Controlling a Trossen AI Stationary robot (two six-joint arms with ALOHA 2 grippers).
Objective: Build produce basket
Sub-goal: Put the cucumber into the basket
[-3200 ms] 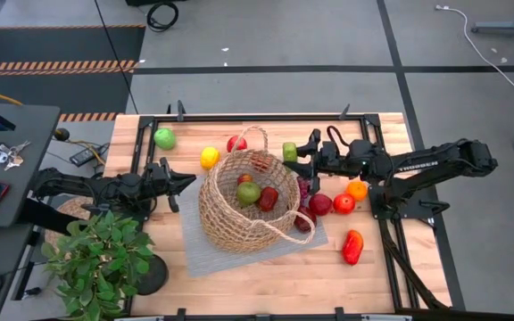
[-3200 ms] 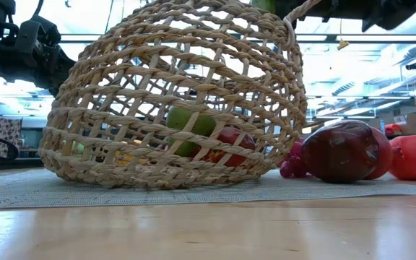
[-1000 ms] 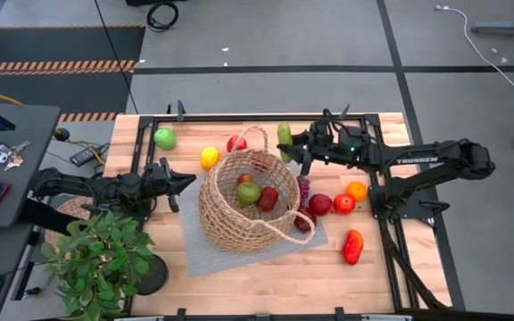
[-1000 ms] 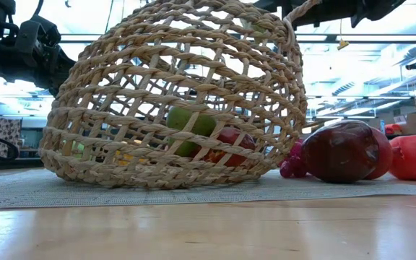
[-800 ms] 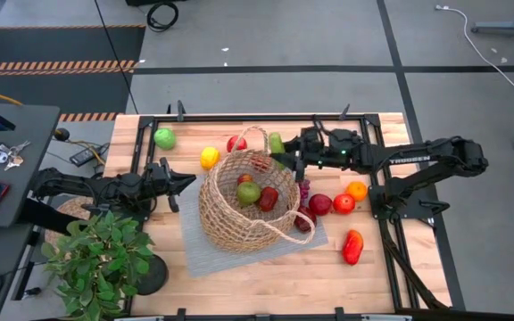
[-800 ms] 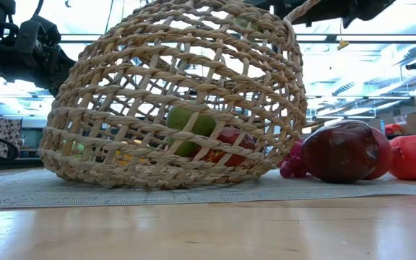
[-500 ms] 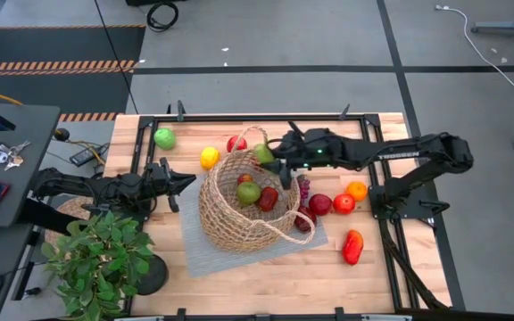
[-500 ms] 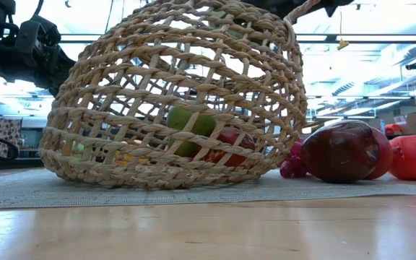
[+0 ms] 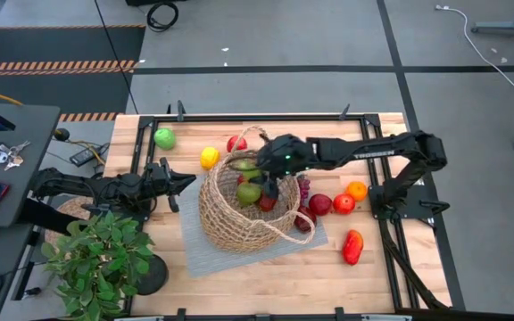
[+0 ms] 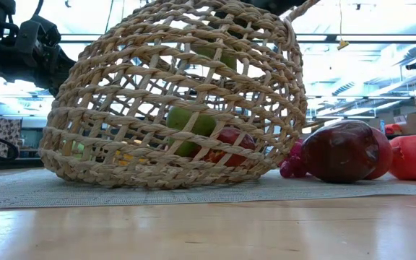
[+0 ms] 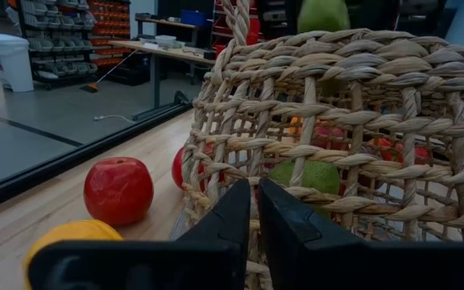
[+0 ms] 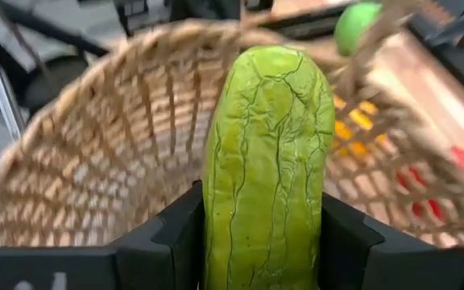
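The tan wicker basket [image 9: 239, 218] stands on a grey mat [image 9: 194, 254] and holds a green fruit [image 9: 249, 193] and red pieces. My right gripper [image 9: 261, 169] hangs over the basket's opening, shut on a long wrinkled green vegetable [image 12: 268, 153]. That green vegetable [image 10: 226, 58] shows through the weave near the basket's top in the low view. My left gripper [image 9: 190, 181] is shut and level at the basket's left wall [image 11: 361, 121]; I cannot tell whether it touches the wall. My right gripper pinches the green vegetable between its two fingers [image 12: 176, 234] at the lower sides [image 12: 224, 234]. Most of its length sticks out past the fingertips. It comes from the table's right, slanting down over the basket's opening. The vegetable is lifted clear.
Loose produce lies around the basket: a green apple [image 9: 164, 137], a lemon [image 9: 209, 157] and a red apple [image 9: 236, 143] on the far left. Purple grapes [image 9: 303, 188], dark red fruit [image 9: 319, 204], an orange [image 9: 356, 190] and a red pepper [image 9: 352, 246] lie right. A potted plant [image 9: 101, 259] stands near left.
My right gripper has travelled toward the table's left, from beside the basket's far right rim to over its opening. It carried the green vegetable along and has come down, so the vegetable now shows inside the basket's top. The basket has stayed put.
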